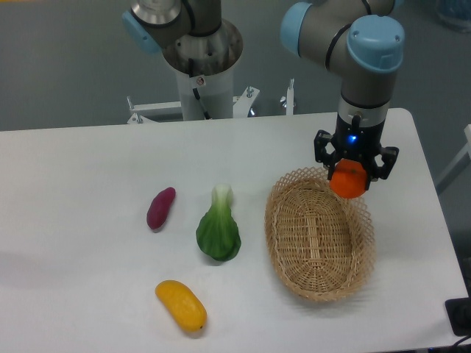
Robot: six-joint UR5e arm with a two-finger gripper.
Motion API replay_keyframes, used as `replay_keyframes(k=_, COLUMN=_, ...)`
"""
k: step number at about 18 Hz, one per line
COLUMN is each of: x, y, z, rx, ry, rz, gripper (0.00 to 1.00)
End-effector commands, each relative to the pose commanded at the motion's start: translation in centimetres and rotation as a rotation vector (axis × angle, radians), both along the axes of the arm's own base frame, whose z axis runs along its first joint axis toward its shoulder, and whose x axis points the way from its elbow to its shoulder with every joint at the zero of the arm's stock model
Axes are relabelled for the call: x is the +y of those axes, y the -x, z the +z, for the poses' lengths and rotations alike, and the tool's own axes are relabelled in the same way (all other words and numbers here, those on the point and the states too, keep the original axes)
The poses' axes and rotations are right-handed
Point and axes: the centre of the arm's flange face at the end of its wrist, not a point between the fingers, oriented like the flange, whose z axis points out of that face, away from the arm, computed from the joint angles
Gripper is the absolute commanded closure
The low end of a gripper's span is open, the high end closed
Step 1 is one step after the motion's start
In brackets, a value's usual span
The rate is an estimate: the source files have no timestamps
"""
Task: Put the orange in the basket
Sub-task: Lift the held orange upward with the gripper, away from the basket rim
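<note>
A small round bright orange hangs in the air, held between the black fingers of my gripper, which is shut on it. It is above the far right rim of the basket, a large oval tan wicker basket with a lacy rim lying on the right half of the white table. The inside of the basket holds nothing. The top of the orange is hidden by the gripper body.
Left of the basket lie a green bok choy, a purple sweet potato and an elongated yellow-orange mango-like fruit. The robot base stands behind the table's far edge. The table's right edge runs close to the basket.
</note>
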Motion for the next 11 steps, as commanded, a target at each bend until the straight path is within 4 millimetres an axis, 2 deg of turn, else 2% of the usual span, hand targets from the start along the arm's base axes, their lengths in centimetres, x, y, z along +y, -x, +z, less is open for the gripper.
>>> replay_keyframes(k=11, x=-0.71, y=0.31, z=0.15, rx=-0.003, ry=-0.011, rz=0.011, gripper=0.36)
